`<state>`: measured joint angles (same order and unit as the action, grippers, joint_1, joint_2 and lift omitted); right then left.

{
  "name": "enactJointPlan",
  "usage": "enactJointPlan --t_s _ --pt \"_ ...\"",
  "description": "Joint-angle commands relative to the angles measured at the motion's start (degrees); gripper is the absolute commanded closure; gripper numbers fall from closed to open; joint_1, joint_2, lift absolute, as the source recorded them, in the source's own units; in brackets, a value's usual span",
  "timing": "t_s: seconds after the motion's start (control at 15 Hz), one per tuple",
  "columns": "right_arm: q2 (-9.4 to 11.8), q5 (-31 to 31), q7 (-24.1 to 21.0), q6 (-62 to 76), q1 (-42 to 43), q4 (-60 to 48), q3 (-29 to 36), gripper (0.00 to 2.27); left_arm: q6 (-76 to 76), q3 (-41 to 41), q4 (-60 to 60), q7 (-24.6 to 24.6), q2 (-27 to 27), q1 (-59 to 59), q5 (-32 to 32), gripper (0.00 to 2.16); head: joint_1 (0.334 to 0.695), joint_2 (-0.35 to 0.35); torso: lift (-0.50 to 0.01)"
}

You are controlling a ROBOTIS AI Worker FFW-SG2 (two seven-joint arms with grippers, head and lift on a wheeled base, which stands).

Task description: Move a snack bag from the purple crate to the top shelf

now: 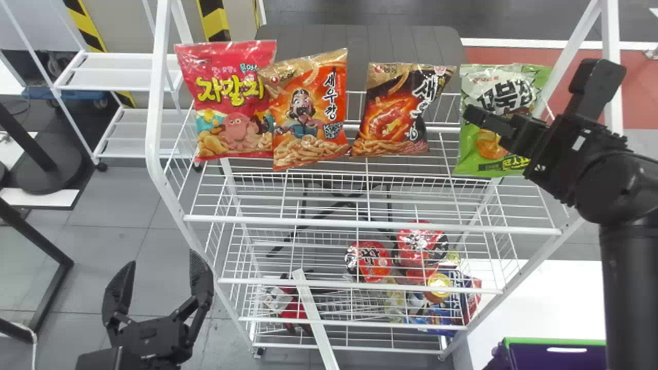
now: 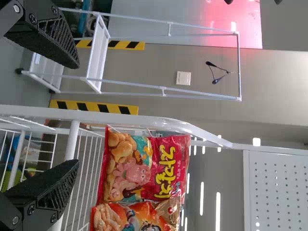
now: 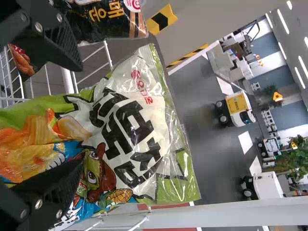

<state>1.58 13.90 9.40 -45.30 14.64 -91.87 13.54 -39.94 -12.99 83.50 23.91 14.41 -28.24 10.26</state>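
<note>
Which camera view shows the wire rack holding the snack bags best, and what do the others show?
The head view: it takes in several tiers of the rack. The left wrist view shows one side of its frame, the right wrist view some white bars.

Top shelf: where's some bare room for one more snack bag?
There's a gap between the black bag and green bag, and bare wire mesh between the bags and front rail. It's crowded where the red bag and orange bag overlap, and by the right gripper.
</note>
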Motion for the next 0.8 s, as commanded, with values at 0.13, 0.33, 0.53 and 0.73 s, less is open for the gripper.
enactJointPlan --t_s 0.13,0.33,0.53,0.73 --pt "-0.09 0.25 0.00 -1.59 -1.37 -3.23 -0.36 0.07 -0.18 0.07 0.00 0.09 0.01 -0.07 0.03 0.12 0.695 0.006 0.000" --pt "-0.26 1.57 -0.08 -4.76 -3.92 -7.98 -0.80 0.07 -0.35 -0.01 0.17 0.09 0.01 -0.15 0.03 0.12 0.695 0.013 0.000" --pt "-0.26 1.83 0.00 -8.10 -6.99 -12.72 -1.41 0.08 -0.53 -0.01 0.26 0.09 0.09 -0.24 0.11 0.12 0.695 0.024 0.000" --pt "-0.26 1.83 0.00 -9.33 -11.39 -18.26 -2.29 0.08 -0.70 -0.01 0.61 0.17 0.09 -0.50 0.11 0.12 0.695 0.038 0.000"
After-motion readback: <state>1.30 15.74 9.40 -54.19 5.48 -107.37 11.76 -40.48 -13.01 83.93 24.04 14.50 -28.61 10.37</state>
